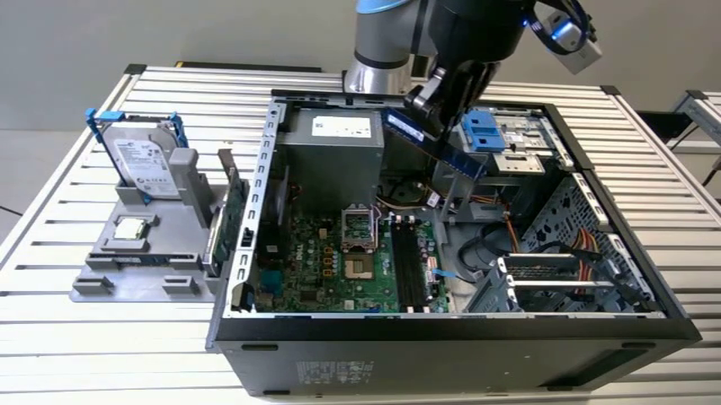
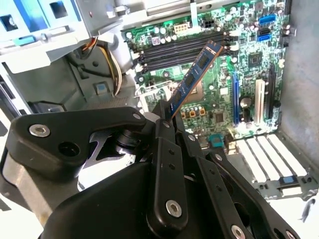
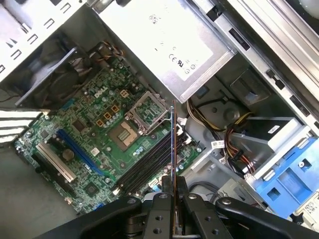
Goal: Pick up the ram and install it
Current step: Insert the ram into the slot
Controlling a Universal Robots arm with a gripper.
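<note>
Clenched in the gripper [image 2: 166, 115], the ram [image 2: 195, 78] is turned at an angle to the memory slots [image 2: 179, 50] beneath.

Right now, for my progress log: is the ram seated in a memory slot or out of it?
Out. The gripper holds the ram above the motherboard; the memory slots lie empty.

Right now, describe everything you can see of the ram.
The ram is a thin, long circuit-board stick, blue-green with a row of dark chips on its face. The gripper is shut near the middle, and both ends jut out free and tilted. It hangs in the air above the motherboard inside the open computer case, and is not seated in the black memory slots.
</note>
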